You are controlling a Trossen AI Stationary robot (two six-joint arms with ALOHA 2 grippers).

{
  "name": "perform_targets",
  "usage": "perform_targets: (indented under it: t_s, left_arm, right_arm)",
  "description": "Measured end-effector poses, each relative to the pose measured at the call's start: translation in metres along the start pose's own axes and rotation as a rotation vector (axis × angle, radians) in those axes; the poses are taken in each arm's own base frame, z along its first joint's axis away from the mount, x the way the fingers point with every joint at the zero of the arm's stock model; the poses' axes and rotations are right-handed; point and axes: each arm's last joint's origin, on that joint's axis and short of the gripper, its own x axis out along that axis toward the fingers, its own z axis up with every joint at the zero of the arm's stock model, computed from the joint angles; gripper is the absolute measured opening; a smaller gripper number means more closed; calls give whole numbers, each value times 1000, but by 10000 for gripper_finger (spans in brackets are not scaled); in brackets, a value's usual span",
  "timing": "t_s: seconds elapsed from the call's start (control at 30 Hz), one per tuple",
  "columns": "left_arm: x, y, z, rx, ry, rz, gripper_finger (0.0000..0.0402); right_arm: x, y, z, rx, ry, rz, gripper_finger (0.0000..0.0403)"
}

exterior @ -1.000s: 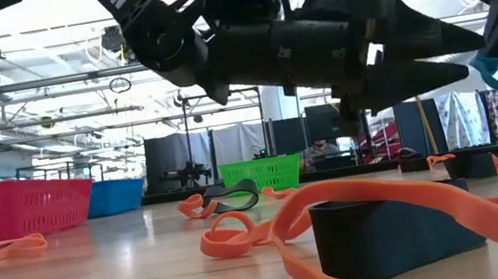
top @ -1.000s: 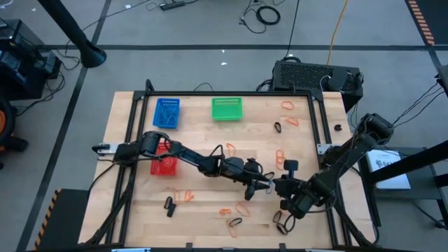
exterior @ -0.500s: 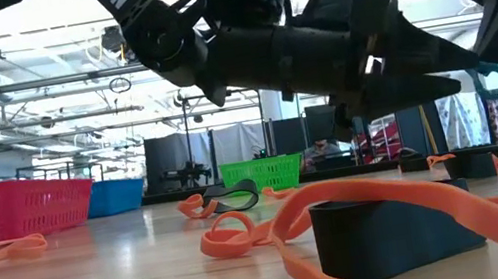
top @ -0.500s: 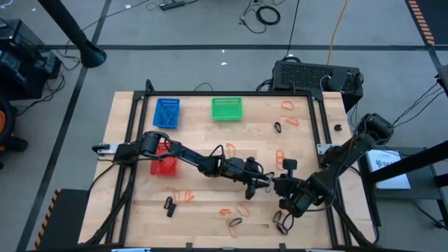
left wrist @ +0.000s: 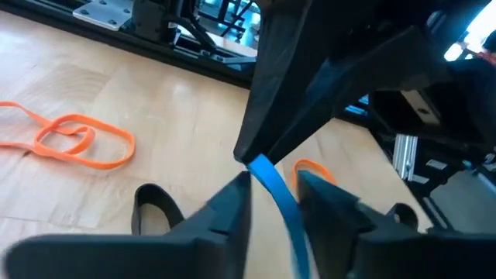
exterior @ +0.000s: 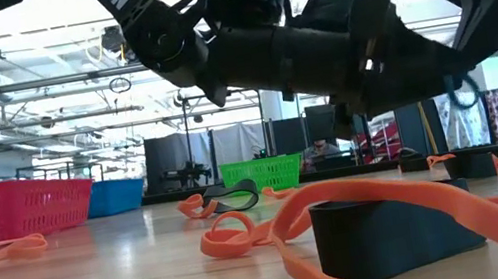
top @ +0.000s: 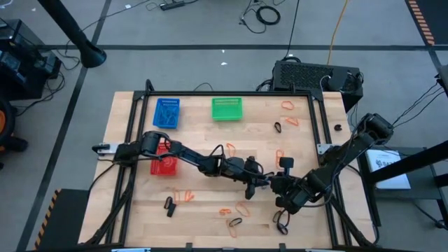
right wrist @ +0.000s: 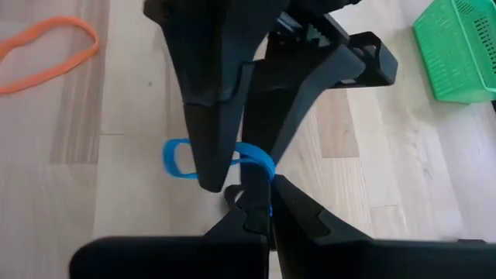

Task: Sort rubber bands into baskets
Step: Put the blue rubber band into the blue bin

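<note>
Above the table's right middle, my right gripper point(right wrist: 262, 203) is shut on a blue rubber band point(right wrist: 177, 159), which shows too in the left wrist view point(left wrist: 275, 194) and the low view point(exterior: 462, 92). My left gripper point(left wrist: 273, 180) reaches in level from the table's left. It is open, with one finger on each side of the band's strand. The blue basket point(top: 166, 113) and green basket point(top: 227, 108) stand at the far edge. The red basket point(top: 165, 159) stands at the left, partly under my left arm. My right gripper pinches the blue band's strand point(right wrist: 266, 174) between its two fingertips, slanting down from the table's right. The band is clear of the table, its free loop point(right wrist: 172, 159) sticking out sideways. My left gripper has its fingers point(left wrist: 240, 190) close beside the strand point(left wrist: 263, 170); whether they touch it I cannot tell.
Orange bands point(top: 245, 208) and black bands point(top: 170, 205) lie scattered over the near and right parts of the wooden table, with more orange ones at the far right point(top: 288, 105). A black band point(exterior: 386, 233) and an orange one point(exterior: 230, 236) lie close to the low camera.
My right gripper has carried the blue band a little toward the table's left, up to my left gripper's fingertips. My left gripper has kept its place, and its fingers have drawn closer together around the band.
</note>
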Motion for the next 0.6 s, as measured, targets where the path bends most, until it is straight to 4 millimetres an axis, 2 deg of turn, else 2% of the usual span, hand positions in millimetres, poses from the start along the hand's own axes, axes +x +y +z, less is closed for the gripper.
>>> perform_targets:
  t_s: [0.13, 0.17, 0.37, 0.6]
  left_arm:
    - [0, 0, 0, 27, 2, 5, 22]
    - [0, 0, 0, 35, 2, 6, 12]
    - [0, 0, 0, 39, 4, 6, 5]
    - [0, 4, 0, 32, 22, -28, 3]
  right_arm:
    - [0, 0, 0, 0, 0, 0, 0]
    - [0, 0, 0, 0, 0, 0, 0]
    - [0, 1, -1, 0, 27, 39, 14]
    - [0, 0, 0, 22, 7, 5, 94]
